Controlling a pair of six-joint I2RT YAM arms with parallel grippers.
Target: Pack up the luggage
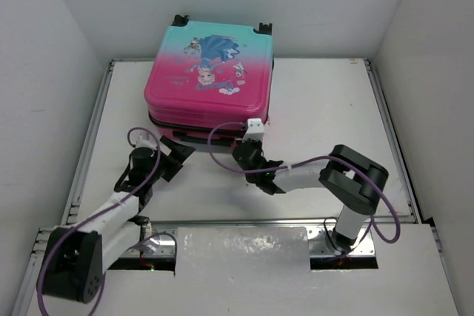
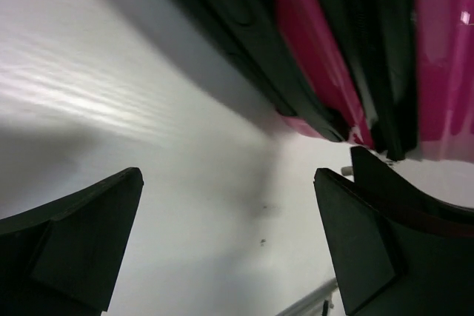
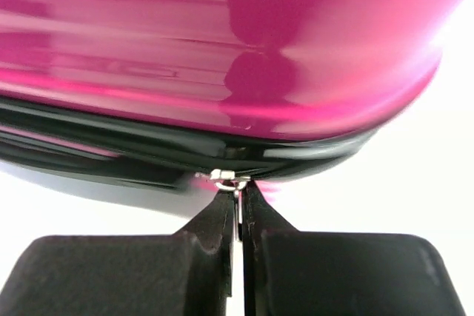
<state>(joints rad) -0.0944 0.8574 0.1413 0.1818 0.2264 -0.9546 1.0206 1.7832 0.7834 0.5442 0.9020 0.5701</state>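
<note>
The luggage (image 1: pixel 211 72) lies flat and closed on the white table (image 1: pixel 326 109), a pink-to-teal shell with a cartoon print and black wheels at its far side. My right gripper (image 1: pixel 244 146) is at its near edge, right of the middle. In the right wrist view the right gripper (image 3: pixel 238 194) is shut on the small metal zipper pull (image 3: pixel 226 177), which hangs from the black zipper band under the pink shell (image 3: pixel 222 57). My left gripper (image 1: pixel 174 155) stands open by the near left corner. In the left wrist view the left gripper (image 2: pixel 228 175) holds nothing, and the luggage (image 2: pixel 311 57) lies just ahead of it.
A pale translucent sheet (image 1: pixel 243 251) covers the near rail between the arm bases. Metal rails (image 1: pixel 92 138) frame the table on the left and right. White walls close in the back and both sides.
</note>
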